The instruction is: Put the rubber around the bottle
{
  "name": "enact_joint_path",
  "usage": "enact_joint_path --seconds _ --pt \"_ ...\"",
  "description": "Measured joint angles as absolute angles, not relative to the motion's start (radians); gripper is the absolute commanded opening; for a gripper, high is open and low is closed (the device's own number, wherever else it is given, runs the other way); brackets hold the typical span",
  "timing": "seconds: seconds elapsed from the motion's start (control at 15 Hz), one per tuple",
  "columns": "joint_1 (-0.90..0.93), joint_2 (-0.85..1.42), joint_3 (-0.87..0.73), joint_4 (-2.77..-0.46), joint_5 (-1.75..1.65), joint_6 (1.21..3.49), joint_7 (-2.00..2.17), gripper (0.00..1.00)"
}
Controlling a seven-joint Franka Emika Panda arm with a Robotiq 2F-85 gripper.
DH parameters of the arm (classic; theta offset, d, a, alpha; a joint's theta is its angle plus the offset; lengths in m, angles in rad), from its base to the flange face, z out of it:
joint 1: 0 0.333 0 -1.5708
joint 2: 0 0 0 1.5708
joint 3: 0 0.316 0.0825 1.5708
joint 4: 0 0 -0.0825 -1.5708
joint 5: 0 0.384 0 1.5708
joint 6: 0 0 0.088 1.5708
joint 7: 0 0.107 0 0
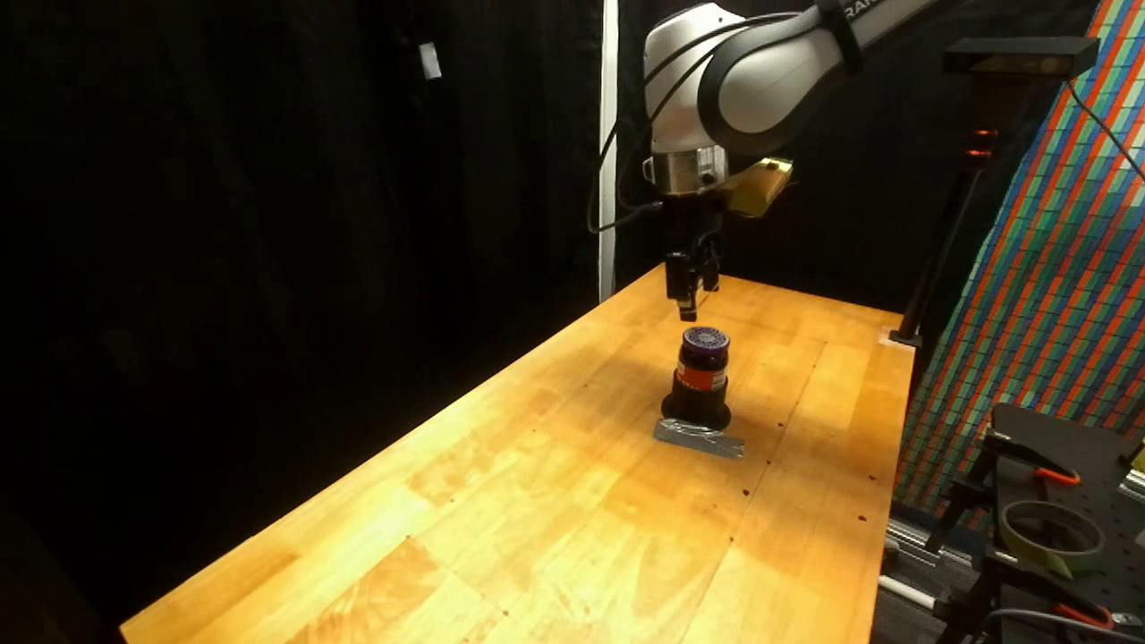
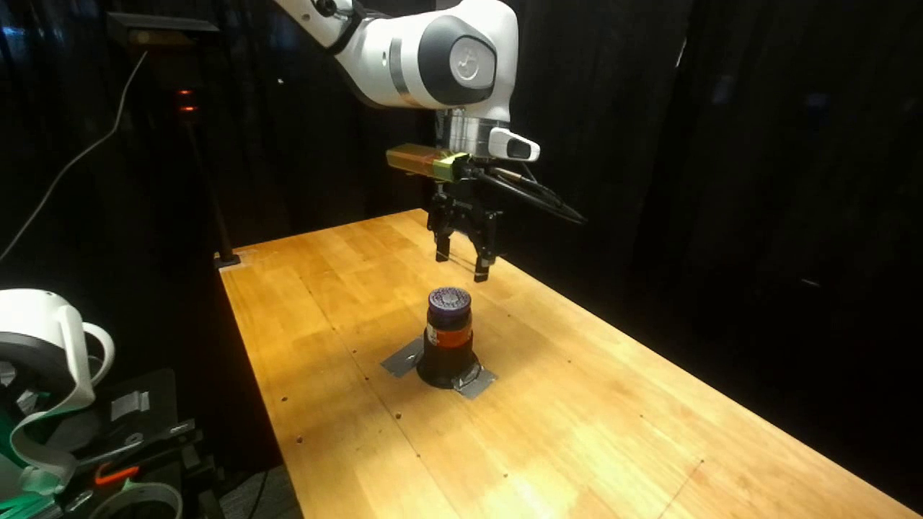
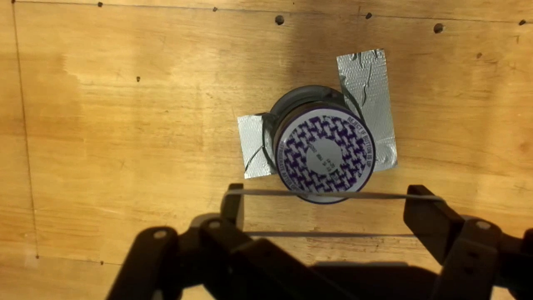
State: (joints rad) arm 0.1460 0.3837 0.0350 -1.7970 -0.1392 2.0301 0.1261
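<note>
The bottle [image 1: 702, 377] stands upright on the table in both exterior views [image 2: 451, 336]. It is dark with a red-orange band and a purple-and-white lid, and its lower part is in a black flanged base. In the wrist view its lid [image 3: 325, 155] faces the camera. My gripper [image 2: 461, 269] is open above the table, higher than the bottle and apart from it. The rubber [image 3: 270, 192] is a thin pale band stretched around both spread fingers, with two strands across the gap. In the wrist view the gripper [image 3: 327, 193] sits below the lid, and one strand crosses the lid's lower edge.
Grey tape strips [image 3: 370, 108] hold the base [image 2: 441, 371] to the wooden table [image 1: 572, 519]. A dark camera stand [image 1: 935, 233] rises at the table's far corner. A cart [image 1: 1064, 465] with a tape roll [image 1: 1051, 537] stands beside the table.
</note>
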Motion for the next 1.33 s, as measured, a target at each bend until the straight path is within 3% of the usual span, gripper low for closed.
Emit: enact_joint_path --seconds 0.6,1.33 --pt "0.160 0.488 0.023 -1.798 -0.202 2.159 0.212 1.00" --pt "0.158 0.484 0.025 -1.798 -0.168 2.051 0.196 1.00"
